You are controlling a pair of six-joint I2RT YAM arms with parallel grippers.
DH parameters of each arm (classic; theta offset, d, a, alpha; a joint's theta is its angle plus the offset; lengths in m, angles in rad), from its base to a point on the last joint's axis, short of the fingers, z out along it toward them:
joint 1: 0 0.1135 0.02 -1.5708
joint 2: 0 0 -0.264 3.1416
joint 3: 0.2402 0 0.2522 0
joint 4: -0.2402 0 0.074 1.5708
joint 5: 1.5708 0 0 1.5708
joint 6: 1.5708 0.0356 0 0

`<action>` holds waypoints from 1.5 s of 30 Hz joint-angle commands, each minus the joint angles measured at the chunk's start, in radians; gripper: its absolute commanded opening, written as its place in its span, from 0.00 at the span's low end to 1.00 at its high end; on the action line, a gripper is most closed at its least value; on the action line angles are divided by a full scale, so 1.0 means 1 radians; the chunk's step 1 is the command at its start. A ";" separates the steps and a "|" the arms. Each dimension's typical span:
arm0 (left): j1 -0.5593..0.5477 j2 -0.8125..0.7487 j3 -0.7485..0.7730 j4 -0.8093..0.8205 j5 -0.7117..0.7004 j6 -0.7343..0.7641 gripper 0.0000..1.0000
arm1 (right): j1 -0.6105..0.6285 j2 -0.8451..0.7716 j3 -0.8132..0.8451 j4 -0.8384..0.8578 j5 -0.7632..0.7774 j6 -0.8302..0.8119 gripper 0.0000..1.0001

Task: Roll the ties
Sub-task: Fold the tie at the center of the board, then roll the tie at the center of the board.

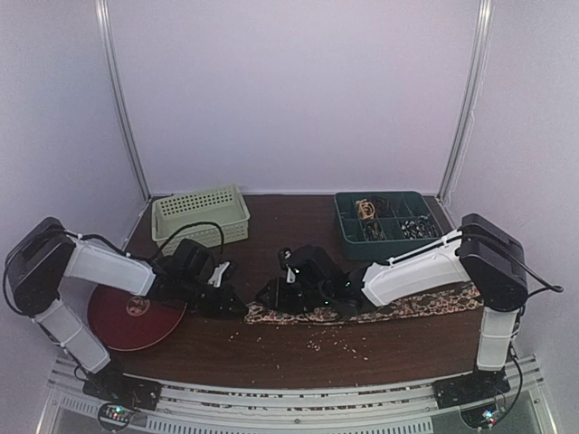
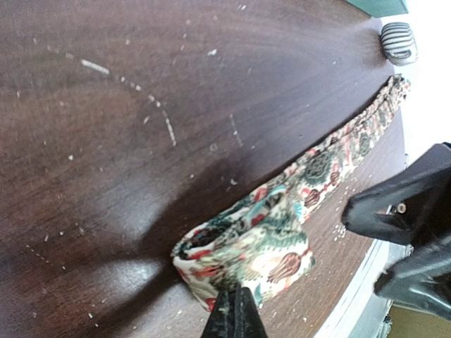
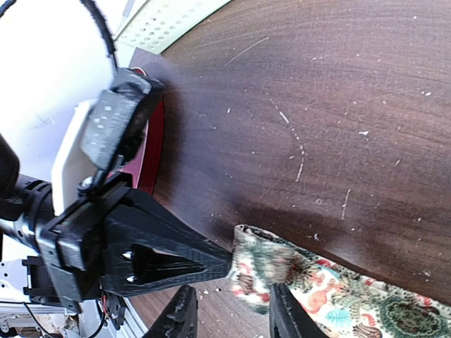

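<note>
One tie (image 1: 407,306) lies flat across the table towards the right, patterned in cream, red, teal and brown. Its left end is curled into a small loose roll (image 2: 246,250). My left gripper (image 2: 232,311) is shut, its tips pinching the near edge of that roll; in the top view it (image 1: 237,306) is at the tie's left end. My right gripper (image 3: 232,313) is open just right of it and straddles the roll (image 3: 257,267), one finger (image 3: 285,317) in front of the cloth. In the top view the right gripper (image 1: 270,294) is over the same end.
A pale green perforated basket (image 1: 201,215) stands at the back left, and a dark green compartment tray (image 1: 389,221) of small items at the back right. A red plate (image 1: 136,316) lies under the left arm. Pale crumbs (image 1: 335,339) are scattered near the front.
</note>
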 commanded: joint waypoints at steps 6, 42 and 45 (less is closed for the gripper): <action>-0.013 0.017 0.019 0.038 -0.021 -0.002 0.00 | 0.009 0.052 0.043 -0.048 0.012 0.006 0.34; -0.032 0.048 0.025 0.089 0.004 0.004 0.00 | 0.029 0.110 0.036 -0.116 0.048 0.016 0.17; -0.029 0.060 0.020 0.098 -0.014 0.019 0.00 | 0.027 0.110 0.040 -0.130 0.063 0.010 0.17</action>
